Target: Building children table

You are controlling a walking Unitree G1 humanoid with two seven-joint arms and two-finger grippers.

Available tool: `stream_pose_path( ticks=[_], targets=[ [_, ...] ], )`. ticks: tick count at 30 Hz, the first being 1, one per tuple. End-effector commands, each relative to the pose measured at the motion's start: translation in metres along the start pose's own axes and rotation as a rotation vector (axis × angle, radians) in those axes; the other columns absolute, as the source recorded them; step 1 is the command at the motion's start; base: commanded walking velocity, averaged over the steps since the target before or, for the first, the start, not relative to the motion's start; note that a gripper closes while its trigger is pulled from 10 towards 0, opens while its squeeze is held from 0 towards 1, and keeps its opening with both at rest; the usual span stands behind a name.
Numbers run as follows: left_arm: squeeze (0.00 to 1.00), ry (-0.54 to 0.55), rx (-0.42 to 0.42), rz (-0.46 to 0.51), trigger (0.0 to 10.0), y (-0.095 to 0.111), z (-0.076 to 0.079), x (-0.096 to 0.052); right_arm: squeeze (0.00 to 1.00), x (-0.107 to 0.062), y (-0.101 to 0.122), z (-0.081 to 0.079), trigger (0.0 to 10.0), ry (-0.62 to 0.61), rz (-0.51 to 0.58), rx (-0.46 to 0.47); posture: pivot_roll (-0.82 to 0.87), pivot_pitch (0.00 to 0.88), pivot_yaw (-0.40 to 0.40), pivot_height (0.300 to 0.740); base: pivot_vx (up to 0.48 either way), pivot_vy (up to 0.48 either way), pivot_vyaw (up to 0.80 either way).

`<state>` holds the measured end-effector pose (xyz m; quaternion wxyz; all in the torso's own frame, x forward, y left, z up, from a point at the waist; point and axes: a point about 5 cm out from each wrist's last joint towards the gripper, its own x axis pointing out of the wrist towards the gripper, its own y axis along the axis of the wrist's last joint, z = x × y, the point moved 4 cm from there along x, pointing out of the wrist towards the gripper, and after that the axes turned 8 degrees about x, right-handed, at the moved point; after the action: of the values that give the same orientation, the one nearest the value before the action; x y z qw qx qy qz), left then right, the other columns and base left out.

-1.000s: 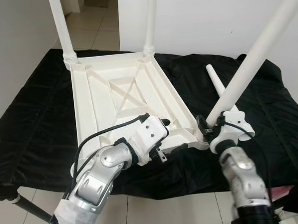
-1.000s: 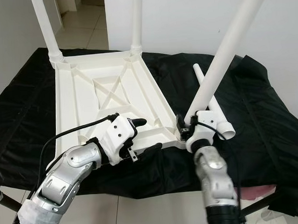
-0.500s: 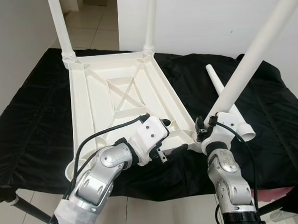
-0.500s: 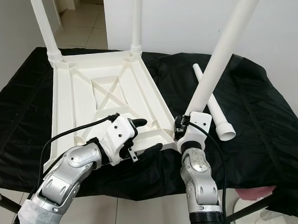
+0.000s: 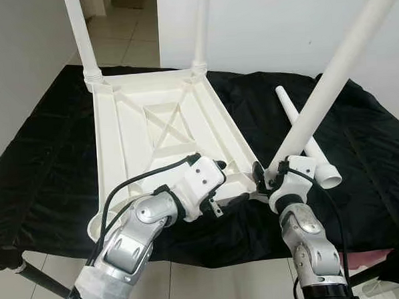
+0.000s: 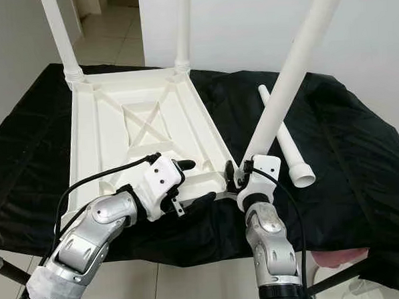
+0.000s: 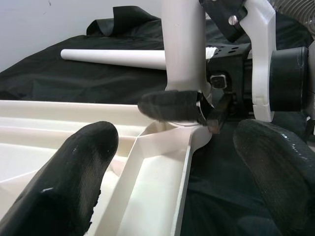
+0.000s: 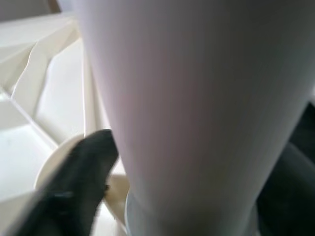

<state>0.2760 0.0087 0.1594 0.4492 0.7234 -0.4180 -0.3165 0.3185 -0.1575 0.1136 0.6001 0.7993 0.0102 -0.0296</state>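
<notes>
A crumpled black cloth (image 5: 46, 164) covers the desk. Behind it stands a plain white wall (image 5: 273, 25), with a pale tiled floor (image 5: 123, 39) beside it.

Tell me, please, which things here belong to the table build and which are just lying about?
For the job:
- tabletop, upside down, two legs already standing in its far corners
- leg, tilted, its base at the near right corner
- right gripper, open around that leg
- left gripper, open at the tabletop's near edge
- spare leg, lying flat

Lying about:
- black cloth
- pink thing below the cloth's edge
</notes>
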Motion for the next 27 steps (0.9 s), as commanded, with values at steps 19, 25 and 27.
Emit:
stream_pose_path(
  ticks=[19, 25, 27],
  targets=[
    [0.00, 0.062, 0.009, -0.015, 10.0, -0.001, -0.005, 0.009, 0.00, 0.014, 0.023, 0.013, 10.0, 0.433, 0.045, -0.151, 0.00, 0.000, -0.061, 0.740, 0.000, 0.000, 0.00],
    [0.00, 0.069, 0.021, -0.006, 10.0, 0.002, -0.007, 0.012, 0.00, 0.020, 0.026, 0.020, 10.0, 0.490, 0.037, -0.172, 0.00, 0.000, -0.060, 0.740, 0.000, 0.000, 0.00],
    [0.00, 0.075, 0.025, -0.003, 10.0, 0.003, -0.008, 0.014, 0.00, 0.025, 0.026, 0.024, 9.5, 0.516, 0.032, -0.205, 0.00, 0.000, -0.061, 0.740, 0.000, 0.000, 0.00]
  ],
)
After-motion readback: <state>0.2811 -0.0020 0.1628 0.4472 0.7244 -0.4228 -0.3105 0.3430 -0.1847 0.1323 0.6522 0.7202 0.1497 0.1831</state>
